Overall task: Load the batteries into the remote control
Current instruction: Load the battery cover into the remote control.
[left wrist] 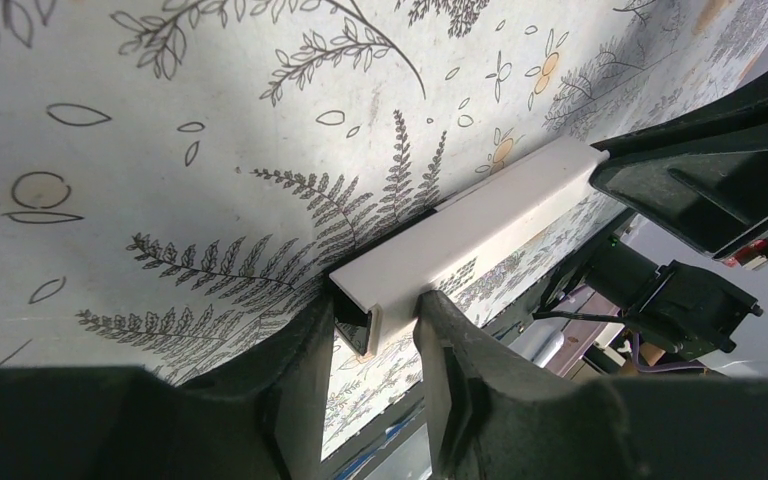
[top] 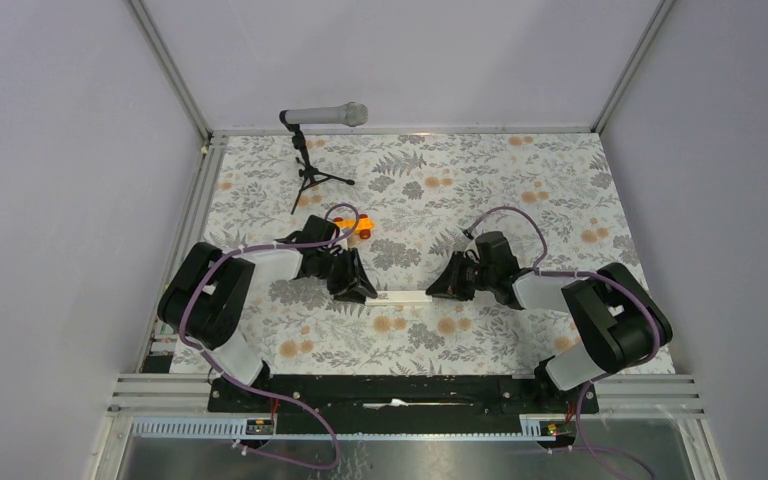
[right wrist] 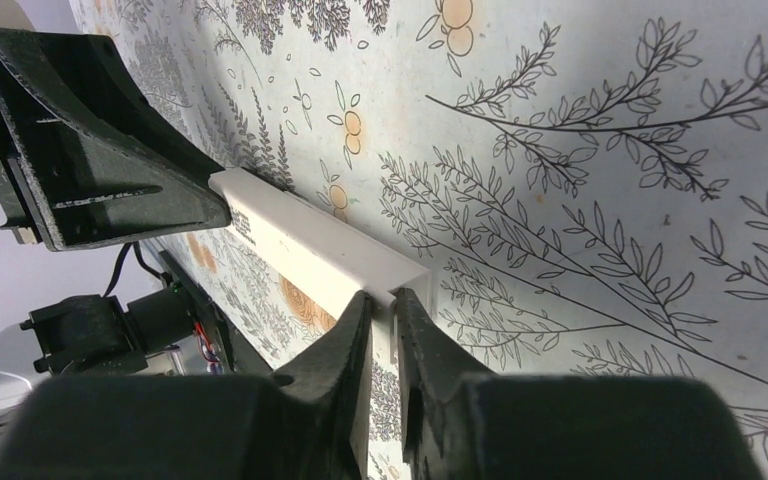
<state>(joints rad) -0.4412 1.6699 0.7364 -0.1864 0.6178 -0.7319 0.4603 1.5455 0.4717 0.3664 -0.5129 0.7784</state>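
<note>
in the middle of the leaf-patterned table (top: 520, 330), the white remote control (top: 402, 296) stretches crosswise between the two arms, gripped only at its left end; whether it rests on the cloth or sits just above it is unclear. the left gripper (top: 362, 292) has its jaws pressed against the sides of the remote's left end, while the right gripper (top: 444, 288) has its jaws nearly together, against the right end. farther back, just behind the left arm, sits an orange toy car (top: 361, 224), and at the far edge stands a grey microphone (top: 325, 117) on a black tripod.
</note>
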